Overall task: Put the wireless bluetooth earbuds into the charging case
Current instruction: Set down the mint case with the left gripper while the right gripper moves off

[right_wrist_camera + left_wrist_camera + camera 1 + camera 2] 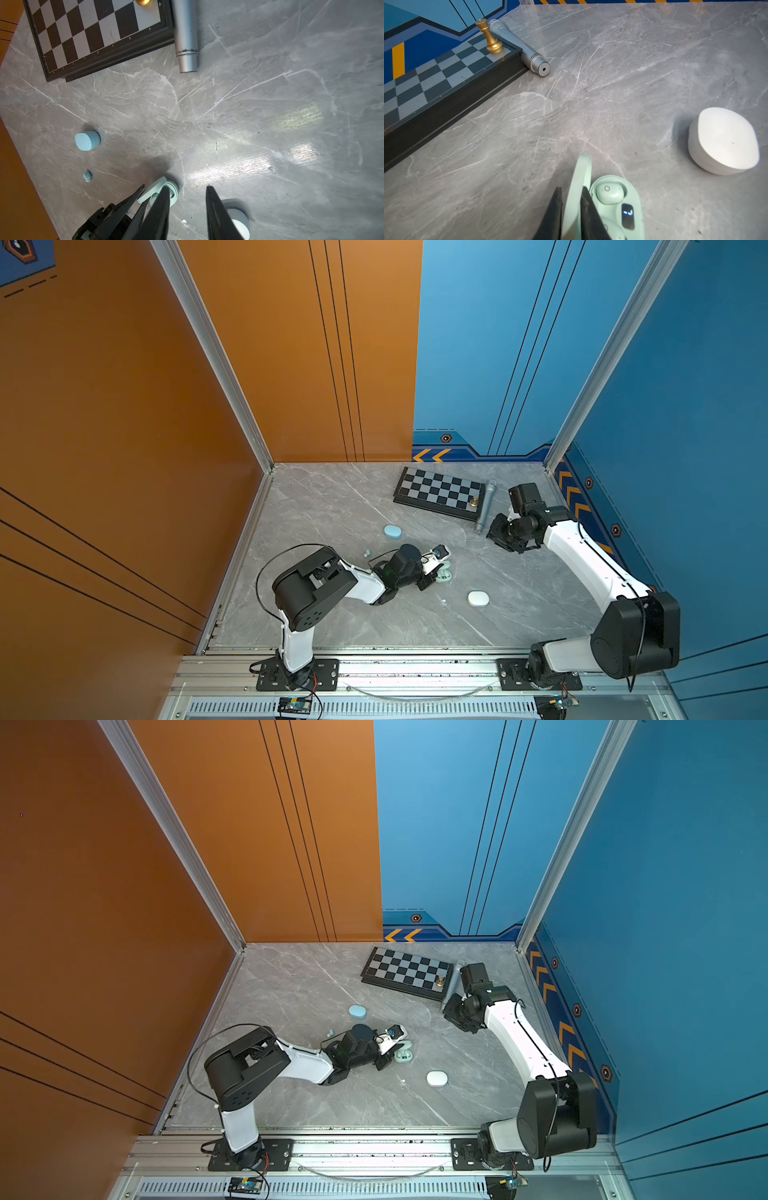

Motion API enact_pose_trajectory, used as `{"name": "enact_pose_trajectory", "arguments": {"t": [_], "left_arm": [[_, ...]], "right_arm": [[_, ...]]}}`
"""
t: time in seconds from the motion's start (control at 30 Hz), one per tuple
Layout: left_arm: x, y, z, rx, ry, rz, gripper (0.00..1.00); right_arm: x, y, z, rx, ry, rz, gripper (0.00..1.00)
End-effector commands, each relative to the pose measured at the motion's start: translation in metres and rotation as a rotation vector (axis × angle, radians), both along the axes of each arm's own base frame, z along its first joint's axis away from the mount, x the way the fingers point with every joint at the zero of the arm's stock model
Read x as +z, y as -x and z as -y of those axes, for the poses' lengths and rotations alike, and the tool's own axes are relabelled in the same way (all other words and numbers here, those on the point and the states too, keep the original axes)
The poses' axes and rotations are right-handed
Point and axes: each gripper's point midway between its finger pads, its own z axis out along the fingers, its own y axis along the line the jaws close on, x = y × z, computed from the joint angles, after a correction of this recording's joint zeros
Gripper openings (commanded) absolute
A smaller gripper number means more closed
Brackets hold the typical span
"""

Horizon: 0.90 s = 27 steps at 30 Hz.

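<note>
A mint charging case (633, 199) lies open mid-table, its lid (581, 172) upright. One mint earbud (609, 193) sits in a socket; a second is partly hidden behind a finger. My left gripper (571, 188) straddles the lid, fingers slightly apart, a thin gap beside one. In both top views it hangs over the case (444, 574). Light blue earbuds (366, 552) lie loose to the left, one showing in the right wrist view (87, 176). My right gripper (187, 187) is open and empty above the table, far right (496, 533).
A closed light blue case (392, 531) and a closed white case (478, 598) lie on the marble. At the back stand a chessboard (438, 493) with a gold chess piece (473, 502) and a silver microphone (485, 506). A tiny white fleck (443, 601) lies near the white case.
</note>
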Motion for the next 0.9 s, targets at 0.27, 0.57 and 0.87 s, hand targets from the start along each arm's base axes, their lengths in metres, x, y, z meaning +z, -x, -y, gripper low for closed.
{"name": "enact_pose_trajectory", "arguments": {"t": [0.27,0.57,0.87], "left_arm": [[0.061,-0.021,-0.038,0.121,0.156,0.015,0.37],[0.125,-0.026,-0.116,0.265,0.213,0.057,0.71],[0.151,-0.026,-0.191,0.485,0.236,0.009,0.78]], "right_arm": [[0.0,0.001,-0.013,0.157,0.167,-0.002,0.35],[-0.016,-0.014,-0.068,0.462,0.36,0.009,0.48],[-0.042,-0.003,-0.108,0.669,0.381,-0.048,0.48]]}}
